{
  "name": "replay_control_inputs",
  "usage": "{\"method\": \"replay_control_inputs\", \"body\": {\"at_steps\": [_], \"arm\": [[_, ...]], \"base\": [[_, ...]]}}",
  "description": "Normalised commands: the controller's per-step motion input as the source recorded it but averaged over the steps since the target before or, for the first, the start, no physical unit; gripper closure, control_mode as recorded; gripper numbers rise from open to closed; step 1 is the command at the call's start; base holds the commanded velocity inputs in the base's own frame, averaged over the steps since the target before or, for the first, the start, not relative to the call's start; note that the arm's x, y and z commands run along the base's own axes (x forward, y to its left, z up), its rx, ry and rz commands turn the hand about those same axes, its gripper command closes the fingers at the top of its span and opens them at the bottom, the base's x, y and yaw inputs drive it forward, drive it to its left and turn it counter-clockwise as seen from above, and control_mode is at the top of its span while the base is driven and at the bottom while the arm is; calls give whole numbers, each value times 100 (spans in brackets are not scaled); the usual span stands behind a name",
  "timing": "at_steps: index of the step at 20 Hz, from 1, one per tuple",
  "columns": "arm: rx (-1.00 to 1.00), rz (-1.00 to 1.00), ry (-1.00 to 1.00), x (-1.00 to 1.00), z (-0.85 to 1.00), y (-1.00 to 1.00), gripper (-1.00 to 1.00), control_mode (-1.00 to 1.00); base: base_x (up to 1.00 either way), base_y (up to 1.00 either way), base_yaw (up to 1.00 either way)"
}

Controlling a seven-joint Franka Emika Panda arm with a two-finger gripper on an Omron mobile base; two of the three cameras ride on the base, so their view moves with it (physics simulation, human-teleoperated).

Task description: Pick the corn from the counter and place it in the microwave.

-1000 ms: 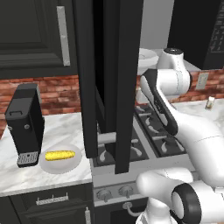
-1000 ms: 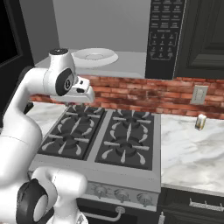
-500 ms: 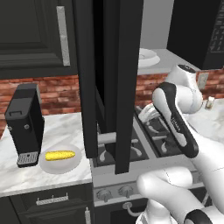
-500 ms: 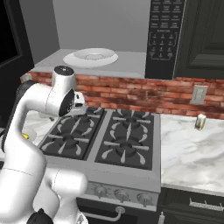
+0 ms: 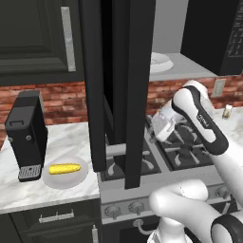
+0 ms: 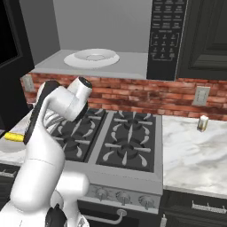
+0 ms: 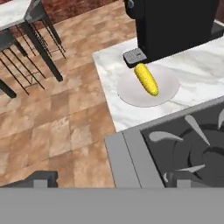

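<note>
Currently, step in hand: we are reaching toward the corn (image 5: 64, 168); the pick is not yet made.
Corn: it is lying on its side on a round white plate (image 5: 76, 177), its length crossing the plate; in the hand view the corn (image 7: 146, 79) is pointing with one end toward the coffee machine.
Plate: it is resting on the white marble counter (image 5: 47, 192), left of the stove (image 6: 115, 146).
Coffee machine (image 5: 27, 135): it is standing just beside the plate, its drip tray close to the near end of the cob.
Microwave (image 6: 106, 40): it is hanging above the stove, its door (image 5: 116, 85) swung wide open, its white turntable plate (image 6: 91, 57) bare in the grey cavity.
Gripper: it is set wide open; we are seeing both fingers at the bottom of the hand view, though in the base views the hand is turned away. We judge that it is holding nothing, since the corn is lying on its plate.
Arm (image 5: 197, 118): it is bending over the burners, and the open door is hanging between it and the corn.
Advice: we are judging it best to pass below the door's lower edge, come down from above with the jaws across the cob's width, and keep well off the coffee machine.
Risk: the round cob may be rolling on the smooth plate if we are pinching it off centre.
</note>
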Motion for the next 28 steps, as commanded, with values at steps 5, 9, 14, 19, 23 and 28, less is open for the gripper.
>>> {"method": "replay_control_inputs", "body": {"at_steps": [5,9,14,19,23,28], "arm": [[12,34,-29,5,-42,95,-100,-100],[10,15,-28,12,-50,82,-100,-100],[16,14,-27,38,-54,63,-100,-100],[17,8,-9,51,-12,49,-100,-100],[8,3,0,66,-26,62,-100,-100],[3,1,2,44,-42,76,-100,-100]], "base": [[0,0,0],[0,0,0],[0,0,0],[0,0,0],[0,0,0],[0,0,0]]}}
